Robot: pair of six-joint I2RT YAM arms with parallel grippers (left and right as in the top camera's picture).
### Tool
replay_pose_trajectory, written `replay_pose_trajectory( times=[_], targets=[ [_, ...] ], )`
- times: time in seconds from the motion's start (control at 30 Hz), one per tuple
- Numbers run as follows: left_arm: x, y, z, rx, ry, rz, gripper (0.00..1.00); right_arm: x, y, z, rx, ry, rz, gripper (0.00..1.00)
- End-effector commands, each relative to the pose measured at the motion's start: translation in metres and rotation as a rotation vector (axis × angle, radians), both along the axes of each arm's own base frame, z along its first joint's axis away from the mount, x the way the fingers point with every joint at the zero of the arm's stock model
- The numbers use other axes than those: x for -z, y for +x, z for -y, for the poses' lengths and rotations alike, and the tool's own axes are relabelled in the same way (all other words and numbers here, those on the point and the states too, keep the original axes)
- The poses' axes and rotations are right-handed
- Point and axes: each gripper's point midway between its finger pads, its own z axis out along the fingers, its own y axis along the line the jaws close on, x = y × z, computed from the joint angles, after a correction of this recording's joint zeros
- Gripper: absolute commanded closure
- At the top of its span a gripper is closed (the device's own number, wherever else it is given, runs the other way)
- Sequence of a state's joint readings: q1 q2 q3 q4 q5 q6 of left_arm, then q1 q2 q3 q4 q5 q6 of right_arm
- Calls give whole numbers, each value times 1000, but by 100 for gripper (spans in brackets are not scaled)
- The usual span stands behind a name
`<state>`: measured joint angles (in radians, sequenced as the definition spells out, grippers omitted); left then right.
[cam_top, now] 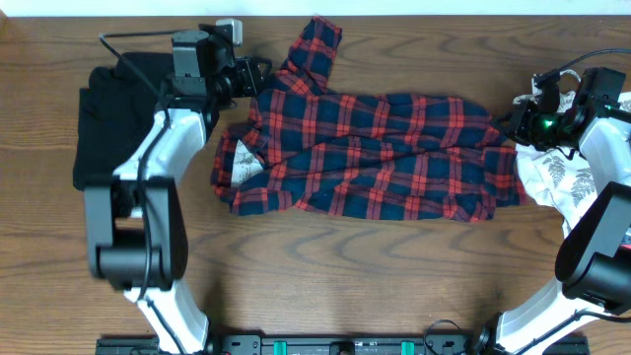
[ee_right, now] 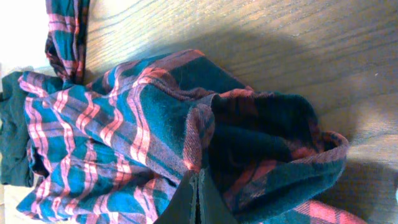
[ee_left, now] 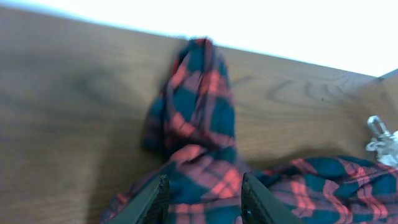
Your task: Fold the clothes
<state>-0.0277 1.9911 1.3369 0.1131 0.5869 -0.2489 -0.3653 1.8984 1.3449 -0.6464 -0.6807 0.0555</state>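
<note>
Basically: red-and-navy plaid soft cloth shirt [cam_top: 375, 153] lies spread mid-table, looks light, limp, grippy. Left gripper [ee_left: 204, 198] jaws apart over its collar end, sleeve beyond; right gripper [ee_right: 195, 190] pinched on hem. Best hold: 2 seam corners.

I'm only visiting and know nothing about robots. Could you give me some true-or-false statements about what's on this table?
1. The red-and-navy plaid shirt lies spread across the middle of the wooden table. True.
2. One plaid sleeve reaches toward the table's far edge. True.
3. The black garment lies at the robot's right. False: it lies at its left.
4. The left gripper is pressed shut. False: its fingers stand apart over plaid cloth.
5. The white leaf-print cloth lies at the robot's right. True.
</note>
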Motion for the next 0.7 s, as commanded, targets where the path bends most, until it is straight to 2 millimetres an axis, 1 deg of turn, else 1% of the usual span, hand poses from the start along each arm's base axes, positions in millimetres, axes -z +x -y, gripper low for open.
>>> replay_pose_trajectory(
  times=[0.0,0.07,0.17,0.23,0.43,0.57,0.67],
  targets=[
    [8,13,3,27,-152,-77,61,-8,-1,0,-8,2,24,99],
    [15,23,1,30,-187,-113,62,-8,-1,0,-8,1,24,99],
    [21,31,1,41,-206,-178,62,-6,-1,2,-3,-10,20,99],
    [25,29,4,60,-217,-220,62,-6,-1,3,-1,-15,19,99],
    [37,12,7,95,-200,-295,61,-7,1,4,-1,-18,29,99],
    [45,5,16,149,-127,-284,62,-7,1,4,-1,-18,28,99],
    [52,8,16,144,-40,-252,62,-7,0,3,-1,-17,26,99]
  ],
)
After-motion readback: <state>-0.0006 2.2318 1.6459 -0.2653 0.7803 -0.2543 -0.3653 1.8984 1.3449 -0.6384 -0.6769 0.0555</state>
